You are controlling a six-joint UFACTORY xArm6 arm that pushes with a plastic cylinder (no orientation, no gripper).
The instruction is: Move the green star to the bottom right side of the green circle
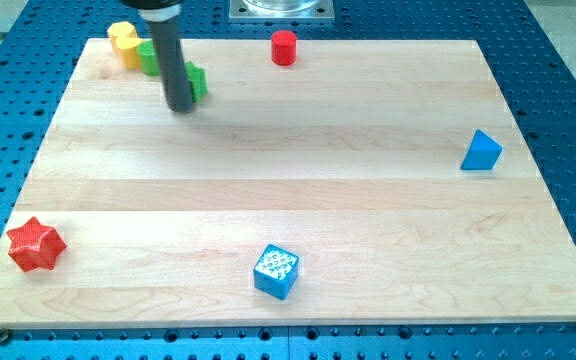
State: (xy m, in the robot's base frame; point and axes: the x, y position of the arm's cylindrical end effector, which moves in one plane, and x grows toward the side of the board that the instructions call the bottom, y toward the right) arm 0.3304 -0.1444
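My tip (181, 106) stands near the view's top left, just at the lower left of the green star (197, 82), which the rod partly hides. The green circle (149, 57) lies up and to the left of the star, also partly behind the rod. The star sits to the lower right of the circle, close to it; I cannot tell whether they touch.
A yellow block (123, 38) touches the green circle at the top left corner. A red cylinder (284, 47) sits at the top middle. A blue triangle (481, 151) is at the right, a blue cube (275, 271) at bottom middle, a red star (35, 244) at bottom left.
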